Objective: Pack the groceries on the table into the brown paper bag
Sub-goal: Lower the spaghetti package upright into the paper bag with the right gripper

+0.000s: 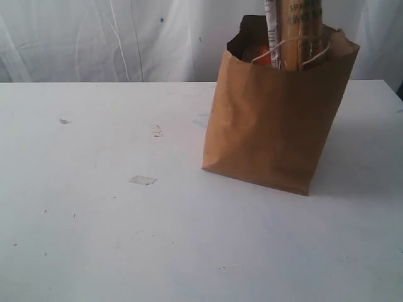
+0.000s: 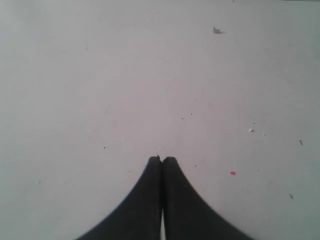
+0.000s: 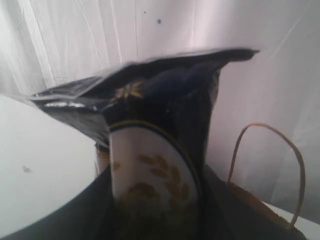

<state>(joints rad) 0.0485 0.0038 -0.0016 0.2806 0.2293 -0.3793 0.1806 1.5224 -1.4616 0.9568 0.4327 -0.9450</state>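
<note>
Plainly the right end effector (image 3: pixel 155 200) grips the spaghetti pack (image 3: pixel 165 90), whose leaning release could tip the brown paper bag (image 1: pixel 271 126); left end effector (image 2: pixel 161 160) closed.

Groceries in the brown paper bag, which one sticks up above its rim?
The spaghetti pack: it stands upright, rising past the rim of the brown paper bag, while the orange item beside it stays below it.
</note>
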